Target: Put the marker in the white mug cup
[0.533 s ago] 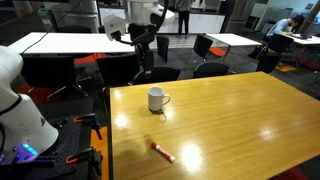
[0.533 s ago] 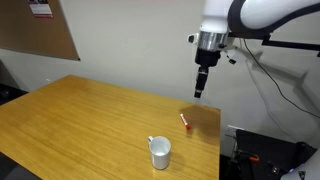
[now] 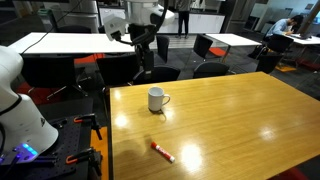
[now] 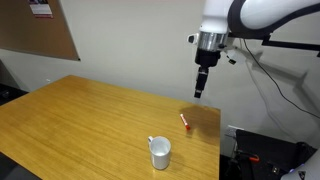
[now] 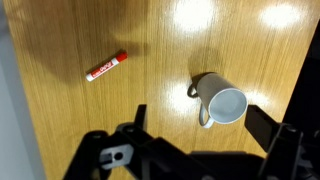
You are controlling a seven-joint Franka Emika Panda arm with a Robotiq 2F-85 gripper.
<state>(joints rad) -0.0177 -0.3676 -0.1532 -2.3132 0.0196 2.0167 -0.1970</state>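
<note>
The red marker lies flat on the wooden table near its front edge; it also shows in an exterior view and in the wrist view. The white mug cup stands upright and empty, handle to the side, also seen in an exterior view and the wrist view. My gripper hangs high above the table, apart from both. In the wrist view its fingers are spread wide and hold nothing.
Black chairs and white tables stand behind the wooden table. A corkboard hangs on the wall. The robot base and cables sit beside the table's edge.
</note>
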